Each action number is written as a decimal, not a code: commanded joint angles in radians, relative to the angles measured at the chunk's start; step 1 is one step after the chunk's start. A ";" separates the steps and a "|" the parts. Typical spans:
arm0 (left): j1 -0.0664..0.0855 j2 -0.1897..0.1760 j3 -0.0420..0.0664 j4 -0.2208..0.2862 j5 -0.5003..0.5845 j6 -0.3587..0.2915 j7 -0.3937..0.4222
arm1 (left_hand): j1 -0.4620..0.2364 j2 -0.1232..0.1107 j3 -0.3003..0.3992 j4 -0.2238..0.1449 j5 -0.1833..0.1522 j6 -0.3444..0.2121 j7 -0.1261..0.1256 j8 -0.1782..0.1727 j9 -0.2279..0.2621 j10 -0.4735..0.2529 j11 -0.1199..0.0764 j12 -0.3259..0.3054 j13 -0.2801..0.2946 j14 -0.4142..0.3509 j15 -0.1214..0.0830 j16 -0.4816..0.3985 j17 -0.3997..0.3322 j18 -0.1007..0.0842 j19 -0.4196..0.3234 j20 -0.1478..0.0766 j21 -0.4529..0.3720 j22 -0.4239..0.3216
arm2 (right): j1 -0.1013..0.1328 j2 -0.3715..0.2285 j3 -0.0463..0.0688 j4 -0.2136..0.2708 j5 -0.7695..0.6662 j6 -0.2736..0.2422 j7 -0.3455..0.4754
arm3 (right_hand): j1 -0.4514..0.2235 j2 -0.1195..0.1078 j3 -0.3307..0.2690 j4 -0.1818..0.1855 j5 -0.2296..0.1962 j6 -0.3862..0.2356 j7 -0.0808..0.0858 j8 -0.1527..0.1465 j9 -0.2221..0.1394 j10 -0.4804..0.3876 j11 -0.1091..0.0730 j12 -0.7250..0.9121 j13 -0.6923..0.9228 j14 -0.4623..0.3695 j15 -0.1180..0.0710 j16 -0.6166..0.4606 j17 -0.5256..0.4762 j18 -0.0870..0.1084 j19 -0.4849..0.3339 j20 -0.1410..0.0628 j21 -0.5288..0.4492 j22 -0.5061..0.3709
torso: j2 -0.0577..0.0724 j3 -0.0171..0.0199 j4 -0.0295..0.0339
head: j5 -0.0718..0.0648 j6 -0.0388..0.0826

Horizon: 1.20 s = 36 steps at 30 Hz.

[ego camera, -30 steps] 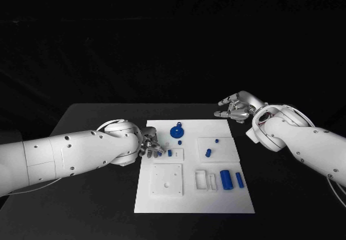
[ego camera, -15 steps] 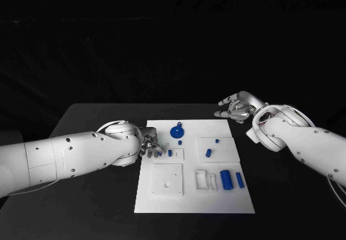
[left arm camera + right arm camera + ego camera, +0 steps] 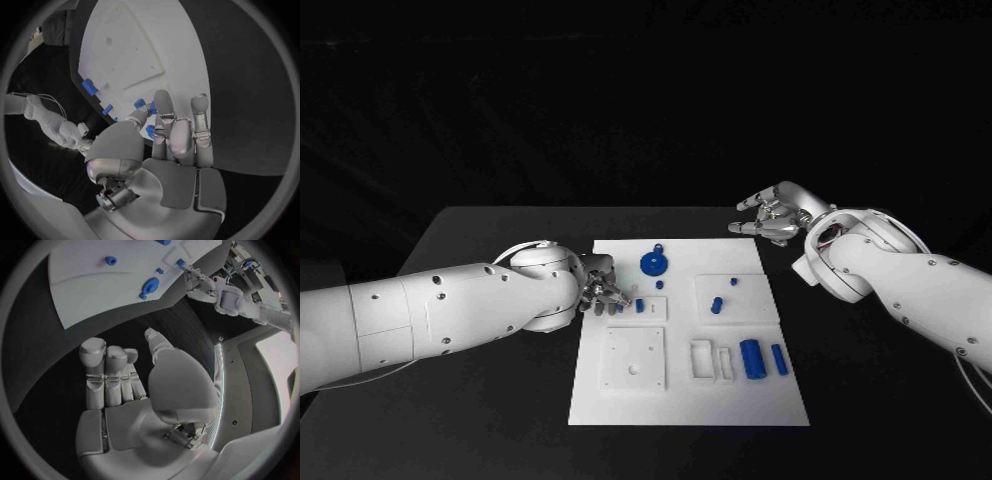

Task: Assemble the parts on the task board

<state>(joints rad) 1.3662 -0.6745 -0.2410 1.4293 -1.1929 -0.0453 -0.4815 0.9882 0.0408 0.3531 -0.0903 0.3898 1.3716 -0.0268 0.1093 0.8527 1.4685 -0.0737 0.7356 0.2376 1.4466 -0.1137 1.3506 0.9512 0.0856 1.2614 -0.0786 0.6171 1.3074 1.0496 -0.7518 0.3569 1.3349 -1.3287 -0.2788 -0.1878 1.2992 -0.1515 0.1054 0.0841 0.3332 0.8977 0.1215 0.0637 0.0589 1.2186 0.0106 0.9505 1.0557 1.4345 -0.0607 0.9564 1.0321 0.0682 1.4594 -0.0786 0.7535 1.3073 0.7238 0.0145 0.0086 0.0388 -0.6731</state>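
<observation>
left hand (image 3: 603,291) crowds task board (image 3: 689,400) left edge; right hand (image 3: 769,216) off board | near end open

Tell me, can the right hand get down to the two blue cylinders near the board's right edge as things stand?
Probably yes. The right hand hovers over bare table beyond the task board's far right corner, holding nothing. The blue cylinders lie uncovered, and the left hand is at the opposite edge.

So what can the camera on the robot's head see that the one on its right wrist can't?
Head view alone: the two blue cylinders lying side by side near the task board's near edge. Right wrist view alone: the inside of the right hand, its fingers empty over the black table. Both: the white task board, the round blue part and the left hand at the board's edge.
</observation>
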 commanded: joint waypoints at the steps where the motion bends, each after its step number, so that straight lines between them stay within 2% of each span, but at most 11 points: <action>1: -0.002 0.002 0.000 0.002 -0.001 0.011 0.013 | 0.030 0.022 0.078 -0.073 -0.005 0.001 -0.020 0.003 0.000 0.046 -0.013 -0.006 -0.001 0.004 -0.001 -0.003 -0.001 0.012 0.000 0.004 0.002 0.018 | -0.001 -0.001 0.001 0.001 0.000 0.011 0.010 | -0.009 0.003 0.006 0.000 0.006 0.002 0.000 -0.006 -0.001 -0.006 -0.001 -0.004 -0.001 -0.001 -0.001 -0.002 0.001 0.014 0.004 -0.001 -0.003 0.095 | 0.001 0.0002 0.0002 | 0.000 0.000; 18: -0.004 -0.005 0.000 0.008 0.014 0.024 0.017 | 0.032 0.020 0.080 -0.079 0.001 0.002 -0.020 0.004 -0.001 0.046 -0.013 -0.005 -0.002 0.004 -0.001 -0.002 0.001 0.010 0.001 0.003 0.001 0.018 | -0.001 0.000 0.001 0.001 0.000 0.012 0.009 | -0.009 0.003 0.007 -0.001 0.016 0.000 0.000 -0.006 -0.001 -0.007 -0.001 -0.005 -0.002 -0.001 -0.001 -0.002 0.001 0.014 0.005 -0.001 -0.006 0.095 | 0.000 -0.0006 0.0009 | -0.001 -0.003; 36: -0.005 -0.007 0.000 0.002 0.035 0.029 0.022 | 0.032 0.021 0.080 -0.081 0.002 0.002 -0.020 0.004 -0.001 0.046 -0.013 -0.005 -0.002 0.004 -0.001 -0.002 0.000 0.010 0.001 0.002 0.000 0.018 | -0.002 0.000 0.001 0.000 0.000 0.014 0.008 | -0.009 0.003 0.008 -0.002 0.023 0.000 0.000 -0.006 -0.001 -0.006 -0.001 -0.005 -0.002 0.000 -0.002 -0.002 0.002 0.014 0.006 -0.001 -0.007 0.095 | 0.000 0.0003 0.0001 | 0.000 -0.002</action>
<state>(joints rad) 1.3634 -0.6818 -0.2402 1.4318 -1.1790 -0.0344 -0.4704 0.9882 0.0409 0.3529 -0.0905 0.3869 1.3716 -0.0268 0.1092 0.8526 1.4686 -0.0737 0.7356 0.2363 1.4466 -0.1137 1.3507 0.9514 0.0856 1.2614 -0.0786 0.6171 1.3078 1.0487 -0.7523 0.3569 1.3347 -1.3277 -0.2774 -0.1875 1.2992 -0.1515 0.1082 0.0812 0.3526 0.8977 0.1215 0.0637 0.0589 1.2186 0.0106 0.9505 1.0550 1.4345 -0.0607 0.9564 1.0338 0.0683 1.4594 -0.0786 0.7511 1.3078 0.7241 0.0142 0.0091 0.0383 -0.6762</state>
